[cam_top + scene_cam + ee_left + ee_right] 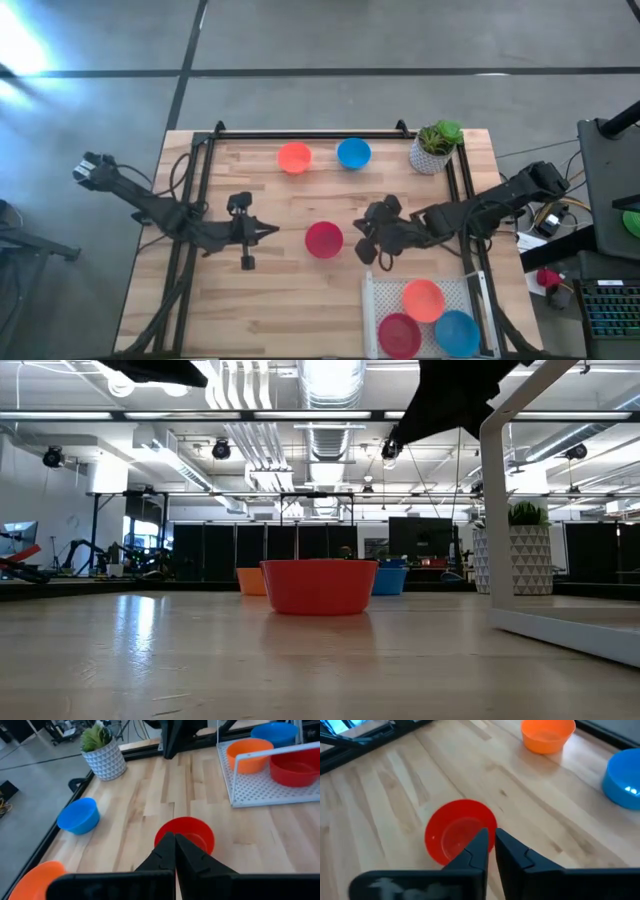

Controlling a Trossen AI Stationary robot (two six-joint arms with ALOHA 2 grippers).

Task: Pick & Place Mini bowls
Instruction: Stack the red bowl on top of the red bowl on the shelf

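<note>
Red bowl (323, 239) sits mid-tabletop (280, 300); we note left fingers (165, 855) closed empty, right fingers (475, 851) slightly parted, empty.

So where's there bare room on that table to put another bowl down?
Bare wood lies along the near edge left of the white rack, and between the back bowls and the red bowl. It is crowded inside the rack and around the red bowl.

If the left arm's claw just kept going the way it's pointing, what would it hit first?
Most likely the red bowl in the middle of the table. The left claw is shut and aims straight at it, with only bare wood between; the claw is well above the table.
</note>
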